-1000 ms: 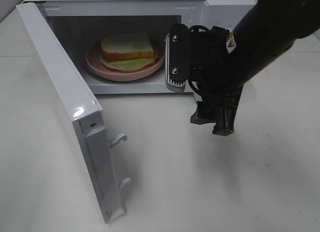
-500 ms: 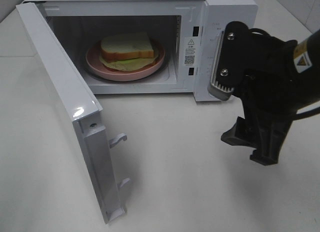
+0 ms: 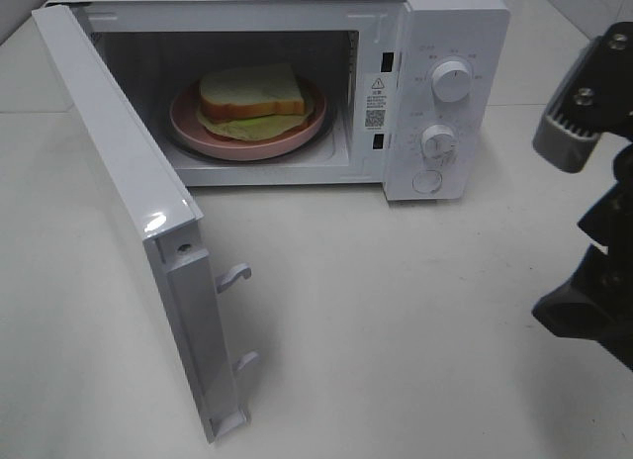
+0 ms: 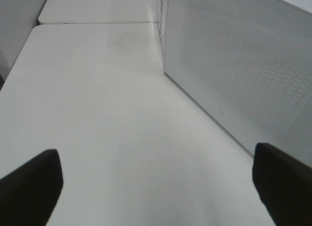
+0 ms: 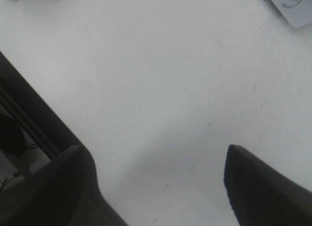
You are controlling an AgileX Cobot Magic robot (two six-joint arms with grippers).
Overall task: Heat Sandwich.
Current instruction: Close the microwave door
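Note:
The sandwich [image 3: 252,93], toast with a green leaf under it, lies on a pink plate [image 3: 198,133] inside the open white microwave [image 3: 455,24]. The microwave door [image 3: 129,192] is swung wide to the left. My right gripper [image 3: 593,271] is at the right edge of the exterior view, well clear of the microwave; in the right wrist view it [image 5: 156,155] is open and empty above the bare table. My left gripper [image 4: 156,155] is open and empty beside a white dotted microwave panel [image 4: 234,65]; it is out of the exterior view.
The microwave's control panel has two knobs [image 3: 451,81] and a round button [image 3: 427,181]. Two door latch hooks [image 3: 237,274] stick out from the door's edge. The white table [image 3: 396,330] lies in front of the microwave.
My right arm has pulled back from the microwave opening to the right and toward the front, uncovering the control panel. The sandwich, plate and door have not moved.

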